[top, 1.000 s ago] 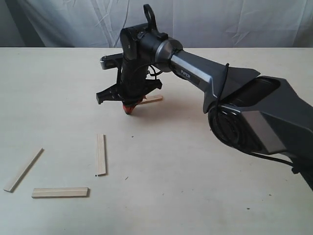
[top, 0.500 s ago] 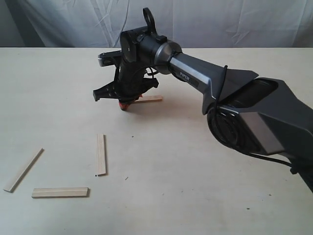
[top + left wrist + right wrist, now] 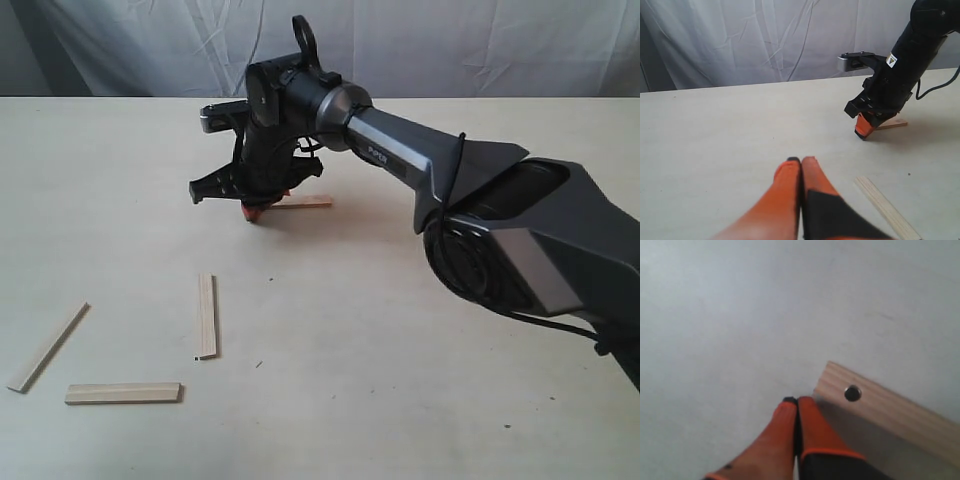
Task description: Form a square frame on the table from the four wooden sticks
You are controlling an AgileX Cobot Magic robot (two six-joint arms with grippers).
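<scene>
Right gripper [image 3: 252, 212]: jaws pressed together, nothing between them. The tips are down at the table [image 3: 420, 400], just beside the end of the holed stick [image 3: 300, 203]. In the right wrist view the gripper [image 3: 791, 401] is at the corner of that stick [image 3: 880, 412], but I cannot tell whether they touch.

Left gripper [image 3: 800, 161]: also closed and empty, well above the table. It is out of the exterior view.

Positions in the exterior view:
- Holed stick: upper middle, flat on the table.
- Upright stick [image 3: 206, 315]: lower left.
- Slanted stick [image 3: 47, 347]: far left.
- Bottom stick [image 3: 123, 393]: near the lower edge.
- The lower three lie near one another but apart. No frame is formed yet.

Handling, my judgement:
- The strips look thin, light and stiff, lying flush on a smooth top.
- They leave little edge to pinch from above, so pushing with closed tips suits them better.
- I would press on an end face or the middle of a long side. An off-centre push will likely spin the strip.
- They are light enough to skid on or flip.

Room: there is bare table between the holed stick and the lower-left group, so the sliding path looks open. The far table edge and the cloth [image 3: 450, 40] are in front of me. My own arm fills the right of the frame.
</scene>
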